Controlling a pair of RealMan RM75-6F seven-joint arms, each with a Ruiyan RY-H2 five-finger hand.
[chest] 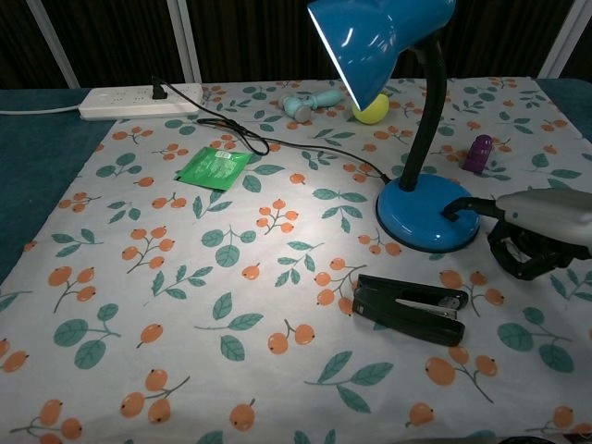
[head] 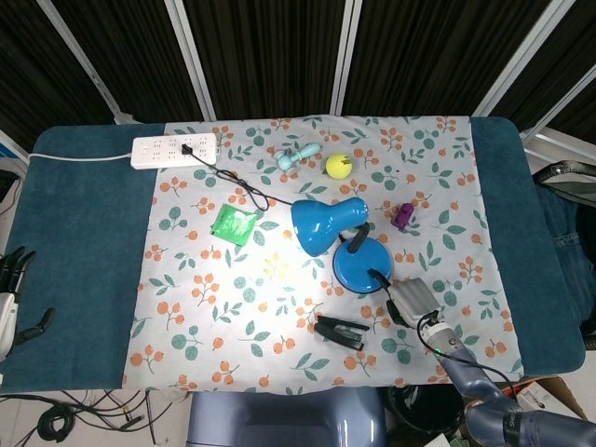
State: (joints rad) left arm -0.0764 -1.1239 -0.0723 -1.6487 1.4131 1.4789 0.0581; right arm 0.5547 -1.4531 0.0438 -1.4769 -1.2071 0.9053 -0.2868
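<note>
A blue desk lamp stands at centre right, its round base point(head: 358, 267) point(chest: 418, 215) on the floral cloth and its shade point(head: 317, 224) point(chest: 375, 32) pointing left and down; a bright patch lies on the cloth beneath it. My right hand point(head: 413, 300) point(chest: 536, 231) sits just right of the base. One dark finger point(chest: 460, 207) reaches onto the base's edge; the others are curled under, holding nothing. My left hand point(head: 13, 298) hangs off the table's far left edge in the head view, fingers apart and empty.
A black stapler point(head: 340, 331) point(chest: 407, 308) lies in front of the lamp. Behind are a purple item point(head: 403, 216), yellow ball point(head: 338, 165), teal toy point(head: 298, 156), green packet point(head: 235, 223) and white power strip point(head: 175, 150) with the lamp's black cord.
</note>
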